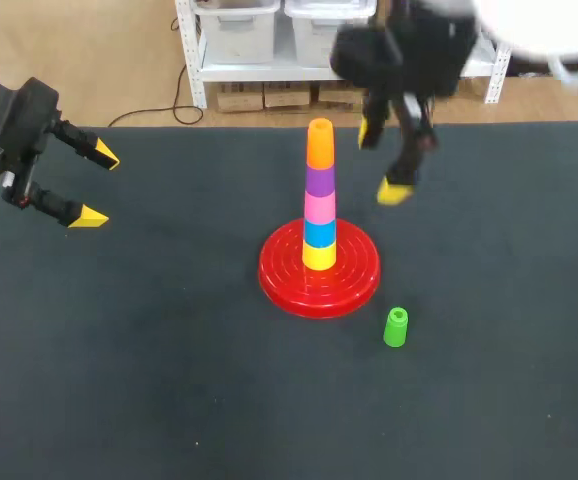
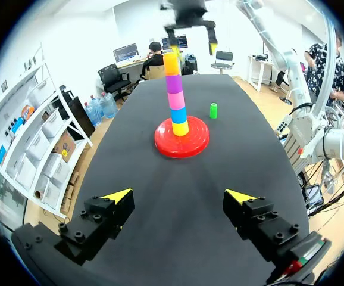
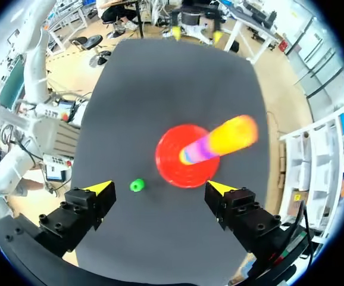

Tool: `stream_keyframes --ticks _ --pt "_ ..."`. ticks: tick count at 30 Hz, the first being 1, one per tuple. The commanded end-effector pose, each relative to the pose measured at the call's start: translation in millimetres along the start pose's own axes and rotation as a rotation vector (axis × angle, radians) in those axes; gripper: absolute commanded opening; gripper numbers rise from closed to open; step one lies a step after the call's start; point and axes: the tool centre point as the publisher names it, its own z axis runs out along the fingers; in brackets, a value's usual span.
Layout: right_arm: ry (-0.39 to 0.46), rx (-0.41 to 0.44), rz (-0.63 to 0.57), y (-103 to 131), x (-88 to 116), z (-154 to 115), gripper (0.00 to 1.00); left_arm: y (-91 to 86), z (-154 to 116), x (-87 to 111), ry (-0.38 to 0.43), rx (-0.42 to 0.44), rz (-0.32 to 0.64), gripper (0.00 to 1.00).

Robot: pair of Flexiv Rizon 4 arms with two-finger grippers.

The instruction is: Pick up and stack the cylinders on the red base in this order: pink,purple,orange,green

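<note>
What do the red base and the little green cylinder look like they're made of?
The red base looks like glossy moulded plastic: concentric ridges catch light. The green cylinder is probably plastic too: uniform bright colour, finish too small to judge.

- Head: fixed, high and behind, facing down on the whole table [image 1: 119,380]. Stack [image 1: 319,190], base [image 1: 289,275] and green cylinder [image 1: 396,327] at mid-distance.
- Left wrist: low at the table's left end, facing along it toward the stack, well apart from it. Side-on look, with right gripper [image 2: 191,43] seen above the stack top.
- Right wrist: high over the stack, facing almost straight down, nearest of the three. Left gripper [image 3: 196,34] seen at the far table edge.
- Shared by all three: stack, base, green cylinder, table middle.
</note>
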Motion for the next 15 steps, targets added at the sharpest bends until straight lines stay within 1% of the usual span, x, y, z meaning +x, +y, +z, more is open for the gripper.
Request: stream_keyframes --ticks 1,2,3,5,7,9,15 --pt "0.01 0.197 0.044 19 15 46 1.0 -0.5 0 0.7 -0.001 -0.002 0.001 1.0" --pt "0.023 0.174 0.065 21 18 54 1.0 -0.5 0 0.7 -0.001 -0.002 0.001 1.0" --pt "0.03 0.17 0.067 24 21 61 1.0 -0.5 0 0.7 -0.001 -0.002 0.001 1.0" --pt "0.017 0.145 0.091 29 25 72 1.0 -0.5 0 0.7 -0.001 -0.002 0.001 1.0" --pt "0.033 0.156 0.103 31 30 79 1.0 -0.5 0 0.7 -0.001 -0.002 0.001 1.0" --pt "0.032 0.142 0.133 32 35 84 1.0 -0.5 0 0.7 -0.001 -0.002 0.001 1.0" --pt "0.088 0.18 0.114 42 43 101 1.0 -0.5 0 0.7 -0.001 -0.002 0.001 1.0"
